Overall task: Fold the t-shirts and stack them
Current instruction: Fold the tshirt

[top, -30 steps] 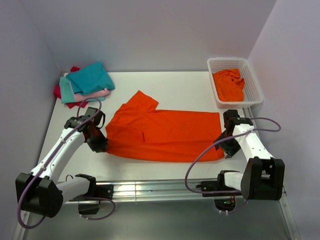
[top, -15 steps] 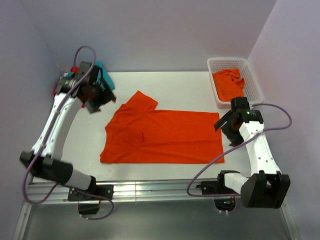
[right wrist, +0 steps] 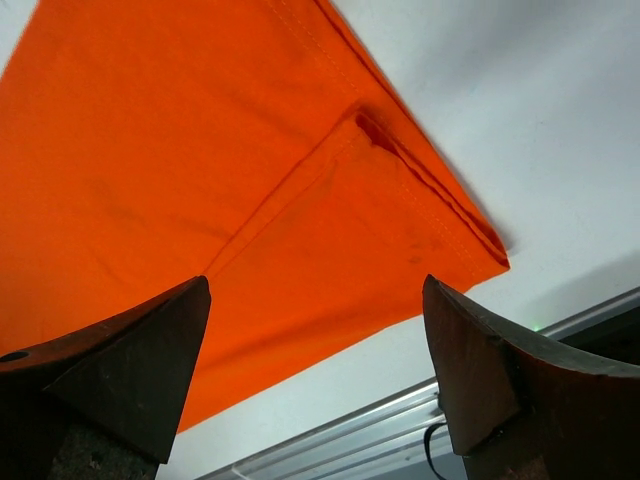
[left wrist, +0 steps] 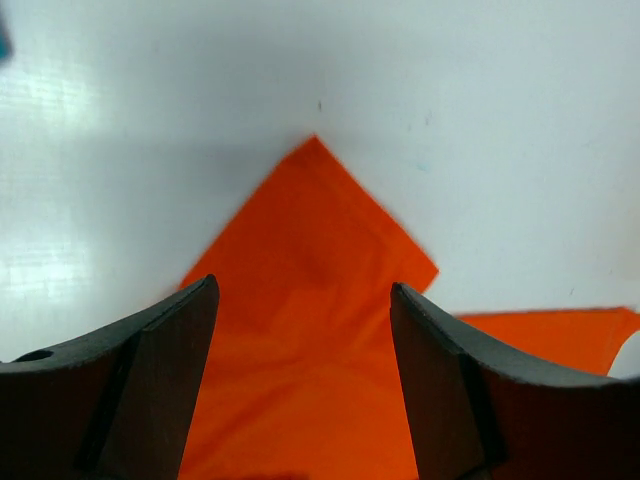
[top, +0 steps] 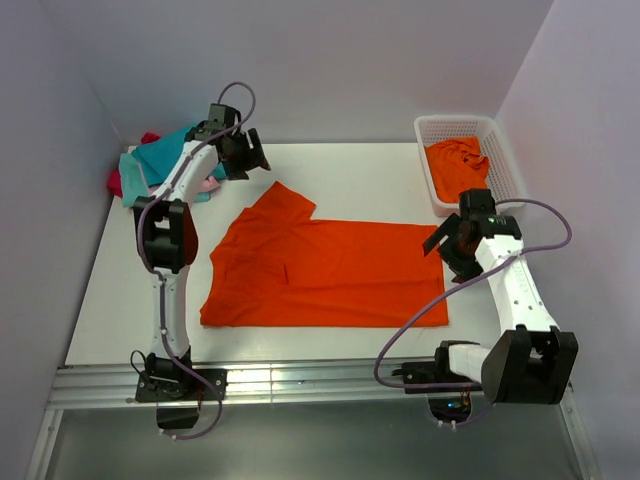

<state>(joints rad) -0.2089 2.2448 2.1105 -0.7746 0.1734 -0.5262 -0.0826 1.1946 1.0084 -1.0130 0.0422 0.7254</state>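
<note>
A bright orange t-shirt (top: 330, 270) lies spread flat mid-table, one sleeve (top: 285, 198) pointing to the back. My left gripper (top: 246, 153) hangs open above the table just behind that sleeve; in the left wrist view the sleeve tip (left wrist: 318, 230) shows between the empty fingers of the left gripper (left wrist: 303, 292). At the shirt's right edge my right gripper (top: 446, 246) hovers open. In the right wrist view the right gripper (right wrist: 316, 286) is empty above the shirt's hem corner (right wrist: 420, 240). Teal, pink and crimson t-shirts (top: 165, 165) are piled at the back left.
A white lattice basket (top: 505, 165) at the back right holds a crumpled orange t-shirt (top: 457, 167). The metal rail (top: 300, 380) runs along the table's near edge. Walls close in on the left, back and right.
Both grippers opened and let go of the shirt's near corners. The left arm swung up to the back by the sleeve; the right arm rose to the shirt's right edge.
</note>
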